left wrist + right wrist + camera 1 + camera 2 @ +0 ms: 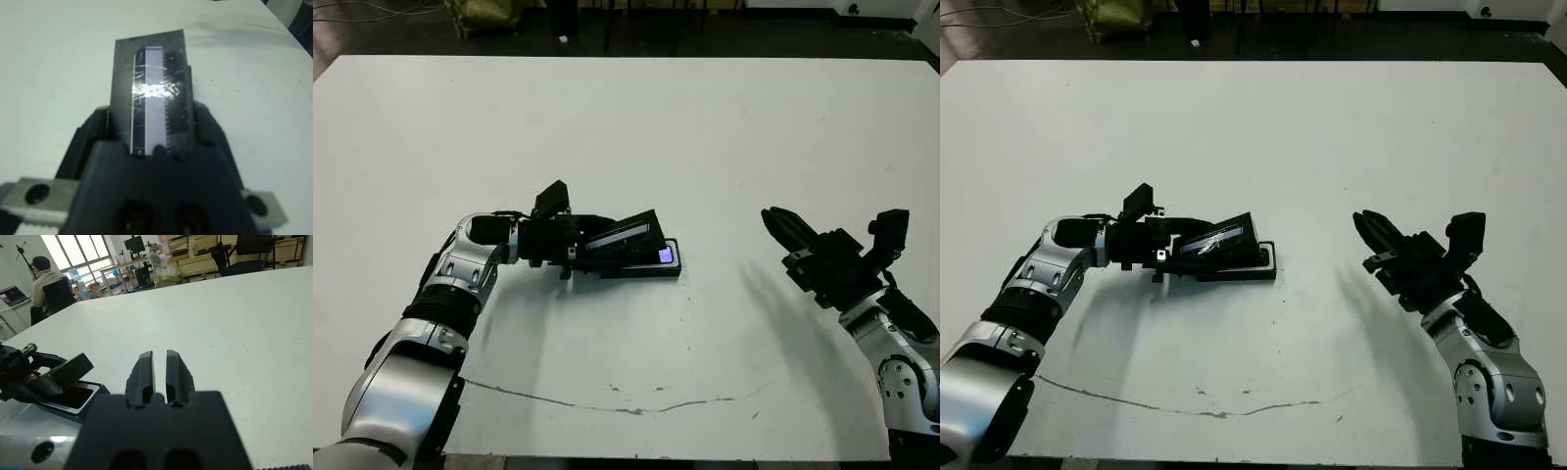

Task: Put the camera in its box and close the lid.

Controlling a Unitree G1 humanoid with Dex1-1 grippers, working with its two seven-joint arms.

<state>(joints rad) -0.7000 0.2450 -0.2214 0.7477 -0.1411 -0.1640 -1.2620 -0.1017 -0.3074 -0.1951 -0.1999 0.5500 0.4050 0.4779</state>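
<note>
My left gripper (579,245) is shut on the lid (625,238), a flat black cover with a glossy grey strip (155,93). It holds the lid tilted over the box (672,270), with the far end raised. The box is a shallow black tray lying on the white table (626,127). A bluish-purple glint at the box's right end is the camera (666,256), which lies inside and is mostly hidden under the lid. My right gripper (773,219) hovers to the right of the box, well apart from it, shut on nothing.
A thin crack-like line (607,401) runs across the table near the front edge. In the right wrist view a person (46,286) sits at a desk beyond the table, with chairs and shelves behind.
</note>
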